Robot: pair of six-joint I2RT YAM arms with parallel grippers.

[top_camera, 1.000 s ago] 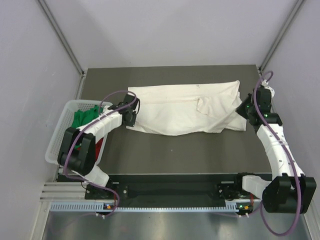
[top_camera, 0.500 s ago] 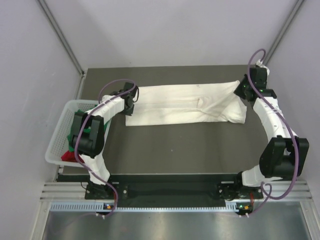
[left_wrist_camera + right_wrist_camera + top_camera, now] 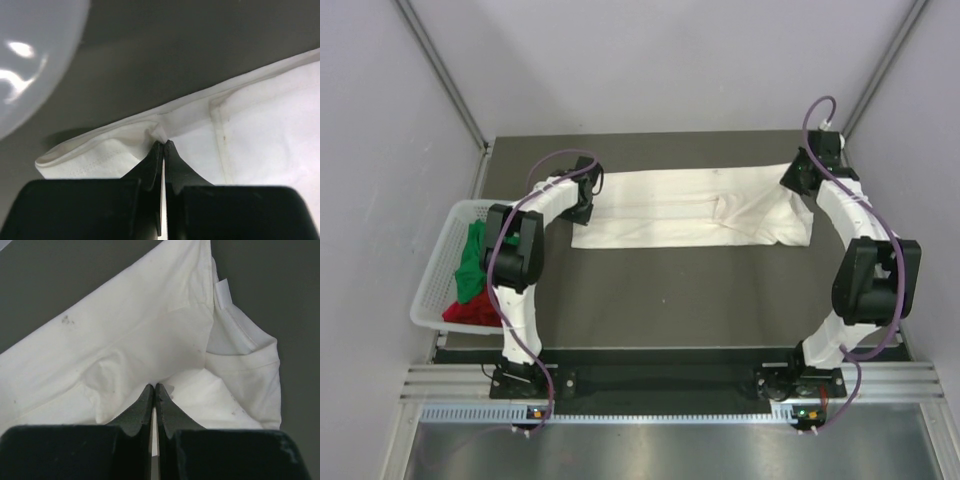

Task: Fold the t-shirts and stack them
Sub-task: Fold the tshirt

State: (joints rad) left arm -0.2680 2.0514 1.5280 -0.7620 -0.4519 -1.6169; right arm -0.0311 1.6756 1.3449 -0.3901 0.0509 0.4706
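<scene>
Both arms reach far forward, with the elbows turned outward. The left arm [image 3: 520,250] ends in the left gripper [image 3: 163,144]. Its two black fingers are pressed together, and a fold of the white t-shirt [image 3: 260,125] is pinched at their tips. The right gripper [image 3: 153,386], on the right arm [image 3: 860,235], is closed the same way on that cloth.

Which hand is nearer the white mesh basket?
Left. The left hand pinches the cream-white t-shirt at its end nearest the white mesh basket; the right hand pinches the opposite end.
</scene>
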